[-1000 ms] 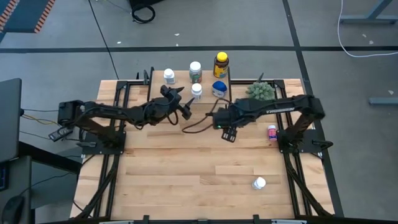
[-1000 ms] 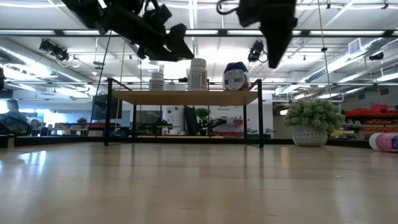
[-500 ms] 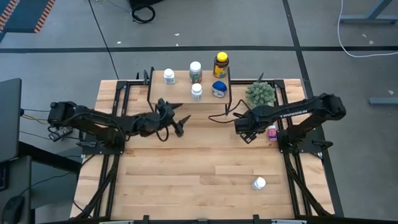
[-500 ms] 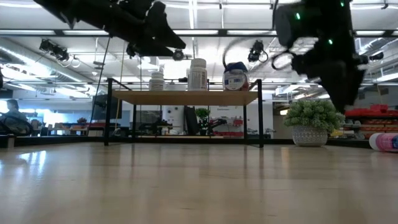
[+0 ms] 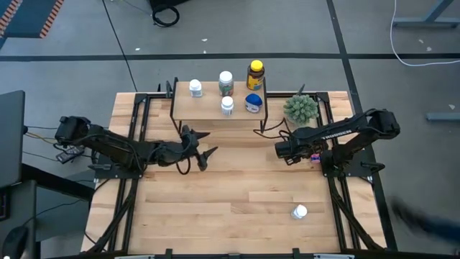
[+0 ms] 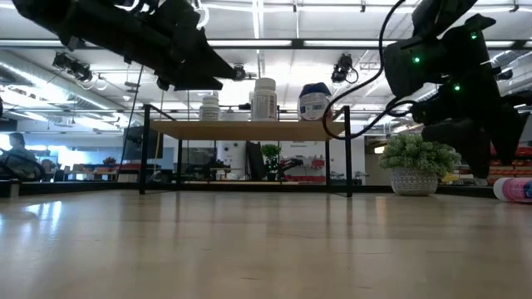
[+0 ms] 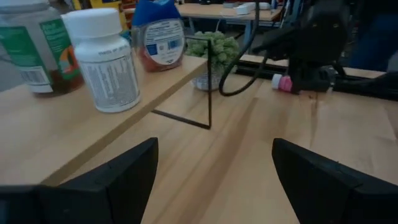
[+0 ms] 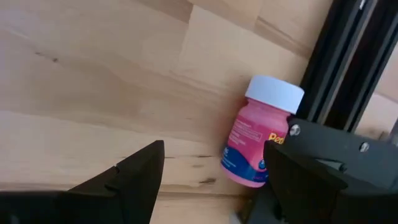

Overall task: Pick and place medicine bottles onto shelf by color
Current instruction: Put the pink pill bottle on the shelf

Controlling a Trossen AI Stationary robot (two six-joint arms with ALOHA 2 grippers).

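Spanning pale butcher-block planks on a black frame, the tabletop (image 5: 215,208) stands on a grey concrete floor, with ceiling strip lights and workbenches in the hall behind. Near the tabletop's far edge sits the shelf (image 5: 208,109), a light board on thin black legs, carrying five bottles: three white-capped bottles, a squat blue-lidded bottle (image 5: 252,103) and the amber bottle (image 5: 255,74) just behind it. Right of the shelf, past the potted plant (image 5: 300,107), the pink-labelled bottle (image 8: 260,134) lies on its side under the right tool (image 8: 214,171), fingers spread. Another white-capped bottle (image 5: 299,212) rests near the front. The left tool (image 5: 203,144), fingers apart, hovers before the shelf.
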